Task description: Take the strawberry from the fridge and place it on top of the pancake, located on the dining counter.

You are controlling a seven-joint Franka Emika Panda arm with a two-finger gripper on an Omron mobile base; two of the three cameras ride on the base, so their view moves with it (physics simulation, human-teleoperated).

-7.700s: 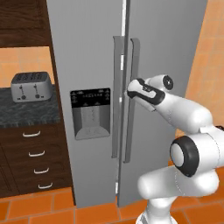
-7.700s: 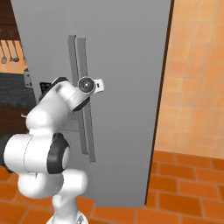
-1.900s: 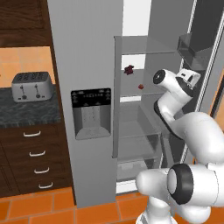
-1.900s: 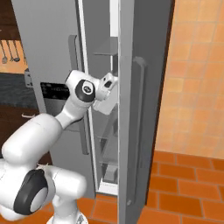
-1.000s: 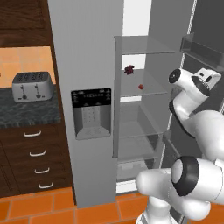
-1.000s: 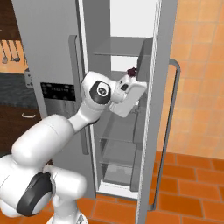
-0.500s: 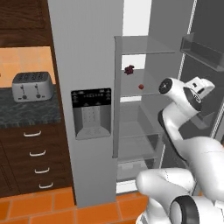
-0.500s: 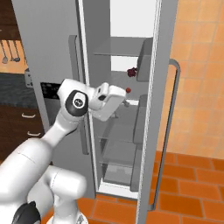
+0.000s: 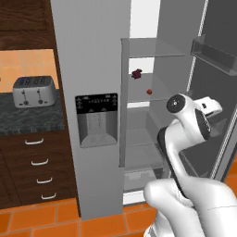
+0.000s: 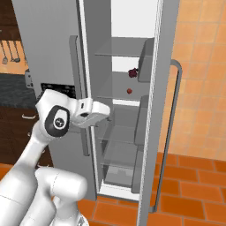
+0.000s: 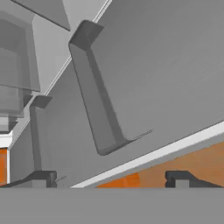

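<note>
The fridge (image 9: 92,69) is standing with its right door swung open, exposing glass shelves; its left door is carrying the black dispenser panel (image 9: 96,119), on which no lettering is legible. A toaster (image 9: 33,90) is sitting on the dark worktop to the left. The gripper (image 11: 109,177) is facing the inner side of the open door, jaws spread wide and holding nothing. The strawberry (image 9: 136,73) is resting on an upper fridge shelf, well apart from the gripper.
</note>
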